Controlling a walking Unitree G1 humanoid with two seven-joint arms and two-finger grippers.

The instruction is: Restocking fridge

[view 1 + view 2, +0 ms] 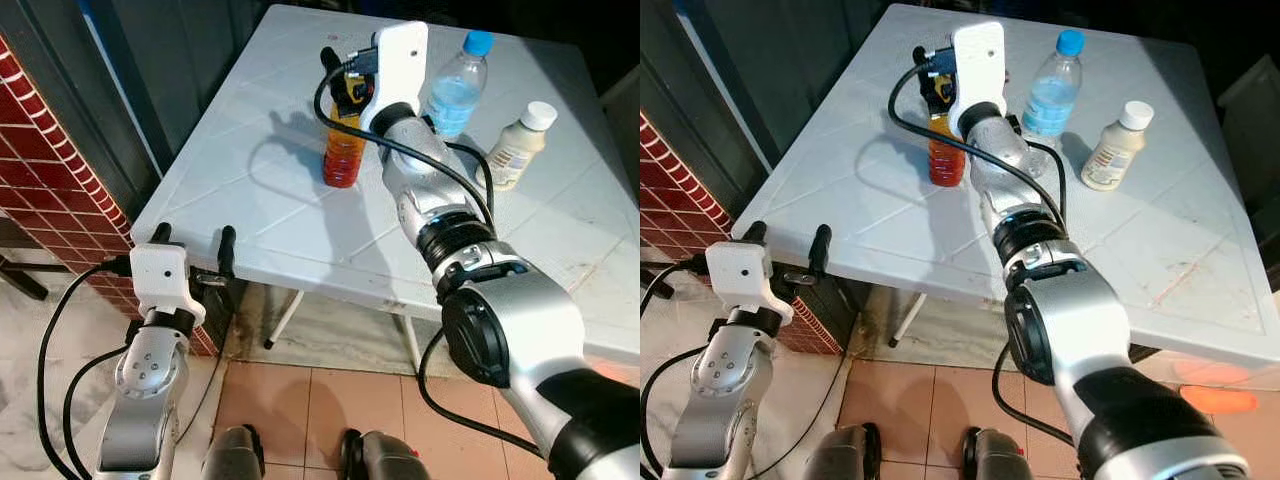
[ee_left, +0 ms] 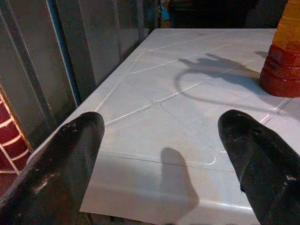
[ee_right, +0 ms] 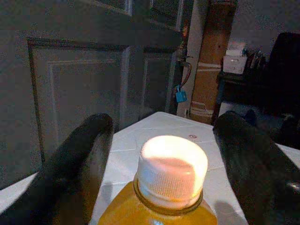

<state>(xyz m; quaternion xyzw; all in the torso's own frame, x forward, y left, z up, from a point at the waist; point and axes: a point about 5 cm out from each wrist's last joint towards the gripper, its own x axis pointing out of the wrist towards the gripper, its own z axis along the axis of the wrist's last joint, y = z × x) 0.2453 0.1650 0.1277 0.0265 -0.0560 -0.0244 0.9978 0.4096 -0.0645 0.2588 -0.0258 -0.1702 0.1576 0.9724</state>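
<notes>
An orange juice bottle (image 1: 343, 152) with a white cap (image 3: 173, 169) stands upright on the white table (image 1: 300, 220), towards its far left. My right gripper (image 1: 343, 85) is open at the bottle's top, one finger (image 3: 86, 157) on each side of the cap and apart from it. A clear water bottle (image 1: 457, 88) with a blue cap and a cream bottle (image 1: 517, 147) with a white cap stand to the right of the arm. My left gripper (image 1: 193, 240) is open and empty at the table's near left corner, level with its edge.
A red brick wall (image 1: 50, 170) rises to the left, and dark grey panels (image 2: 70, 51) run behind the table's left side. Below the table are tiled floor (image 1: 300, 400) and the table's legs. Bare tabletop (image 2: 187, 126) lies in front of the left gripper.
</notes>
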